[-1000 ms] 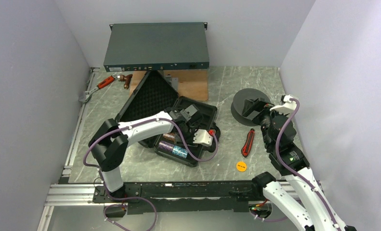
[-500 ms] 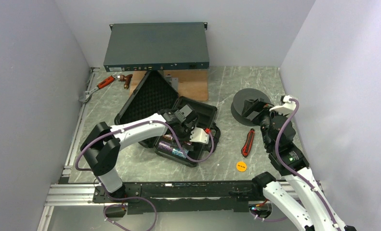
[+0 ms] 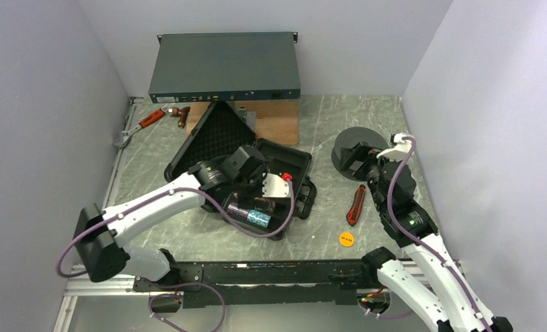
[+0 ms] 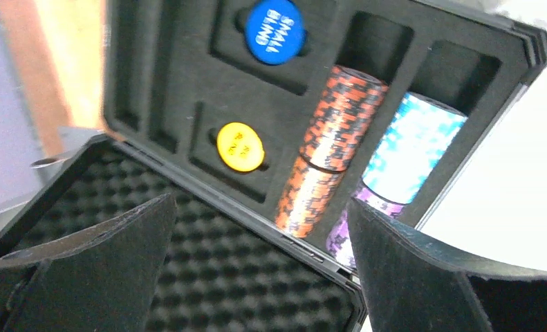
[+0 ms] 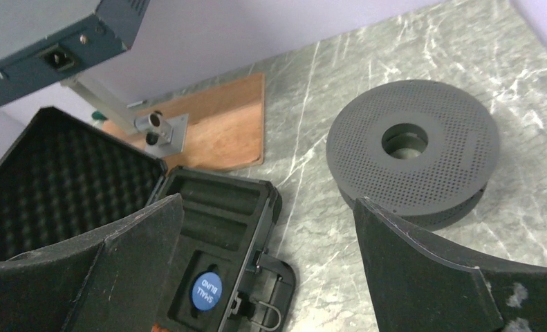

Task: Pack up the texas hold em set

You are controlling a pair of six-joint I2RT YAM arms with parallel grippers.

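Chip rolls (image 4: pixel 339 135) sit in the black case (image 3: pixel 289 160) at mid-frame. The left hand (image 4: pixel 262 204) is spread wide above them, holding nothing. One orange disc (image 3: pixel 346 239) lies flat on the counter (image 3: pixel 395 117) at lower right, well below the empty, wide-open right hand (image 5: pixel 268 202). That arm looks the nearer one to me.

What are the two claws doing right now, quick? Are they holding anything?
Left gripper: open, holding nothing.
Right gripper: open, holding nothing.
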